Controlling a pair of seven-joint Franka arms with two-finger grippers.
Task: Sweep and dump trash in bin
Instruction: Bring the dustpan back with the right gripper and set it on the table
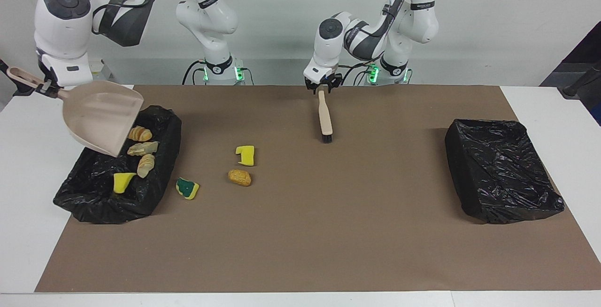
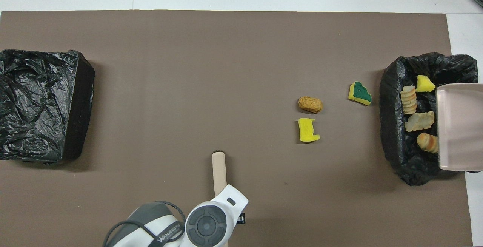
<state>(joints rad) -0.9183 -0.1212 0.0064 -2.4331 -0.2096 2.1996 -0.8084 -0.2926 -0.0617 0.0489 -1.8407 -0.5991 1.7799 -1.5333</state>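
My right gripper (image 1: 49, 89) is shut on the handle of the beige dustpan (image 1: 101, 114), which is tilted mouth-down over the black-lined bin (image 1: 94, 203) at the right arm's end. Inside the bin lie two croissant chunks (image 1: 140, 133) (image 1: 145, 165), a bread piece (image 1: 143, 148) and a yellow sponge scrap (image 1: 123, 182). On the mat beside the bin lie a green-yellow sponge (image 1: 188, 188), a yellow sponge (image 1: 245, 155) and a brown potato-like lump (image 1: 239, 177). My left gripper (image 1: 321, 86) is letting go of the beige brush (image 1: 325, 117), bristles down near the mat.
A second black-lined bin (image 1: 502, 171) stands at the left arm's end of the brown mat (image 1: 328, 232). In the overhead view the dustpan (image 2: 458, 126) covers part of the bin (image 2: 388, 126) holding trash, and the brush handle (image 2: 219, 171) shows.
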